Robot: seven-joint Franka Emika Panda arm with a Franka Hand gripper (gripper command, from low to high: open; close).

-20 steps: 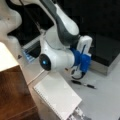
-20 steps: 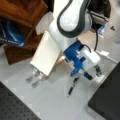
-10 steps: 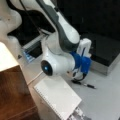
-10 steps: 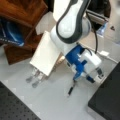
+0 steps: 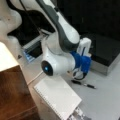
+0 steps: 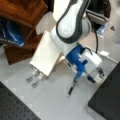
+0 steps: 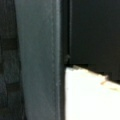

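Observation:
My gripper [image 5: 78, 74], on a blue and white hand, hangs low over the grey table in both front views. Its tips [image 6: 78, 76] stand beside a black box, away from a black pen [image 5: 83, 84] that lies flat on the table [image 6: 57, 100]. The pen [image 6: 71, 89] looks untouched. No fingers or pen show in the wrist view, only a grey upright surface [image 7: 37, 62] and a white surface [image 7: 90, 97] against a dark background.
A white notepad [image 5: 57, 96] leans beside the arm, also seen tilted against a wooden shelf [image 6: 23, 15]. Metal clips [image 6: 35, 77] lie at its lower edge. A black box [image 5: 107, 53] sits at a front view's right, and a black mat [image 6: 12, 107] at a front view's bottom left.
The arm's elbow joint has drifted slightly right and down in a front view. The hand stays beside the black box, and the pen has not moved.

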